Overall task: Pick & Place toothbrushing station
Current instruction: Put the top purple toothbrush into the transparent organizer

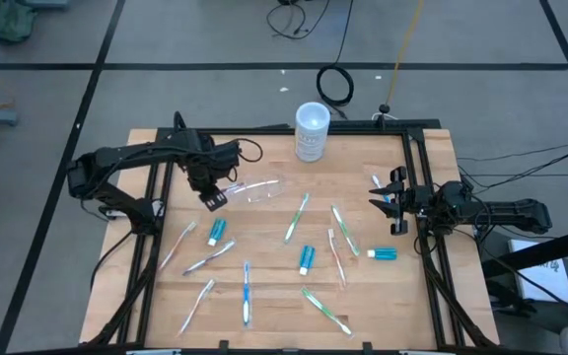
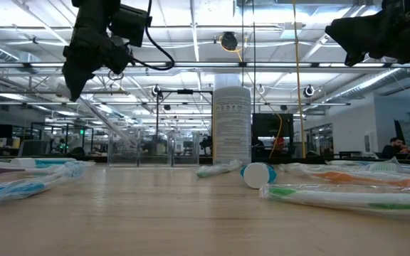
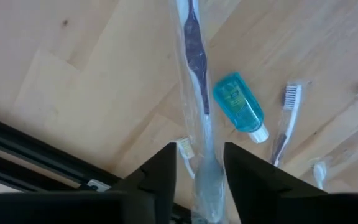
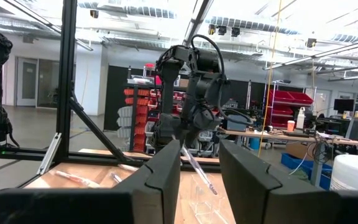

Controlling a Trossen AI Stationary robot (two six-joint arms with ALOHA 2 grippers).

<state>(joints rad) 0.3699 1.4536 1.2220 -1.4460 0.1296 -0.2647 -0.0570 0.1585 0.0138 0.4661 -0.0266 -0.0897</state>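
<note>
The table (image 1: 264, 266) was a pale wooden top framed in black rails, standing on a grey floor crossed by dark lines, and beyond it the room opened into a wide lit hall of ceiling lamps, glass partitions and red shelving. Near the far edge stood a tall white cylindrical cup (image 1: 312, 131). Scattered over the boards lay wrapped toothbrushes, among them a green one (image 1: 296, 217) near the middle and a blue one (image 1: 247, 292) toward the near edge, along with small blue tubes of toothpaste (image 1: 216, 232) left of centre and another tube (image 1: 382, 253) by the right rail. The toothbrushing station (image 1: 257, 189), a shallow clear tray with glinting rims, sat on the wood left of centre, to the left of both the cup and the green brush. The left gripper (image 1: 211, 198) hung raised over the table just beside the tray's left end, and in its wrist view its fingers (image 3: 157, 180) were opening around a wrapped toothbrush (image 3: 194, 74) that showed beside a blue tube. The right gripper (image 1: 383, 203) waited at the right rail, well apart from the tray, its fingers (image 4: 166, 177) spread with nothing between them.
</note>
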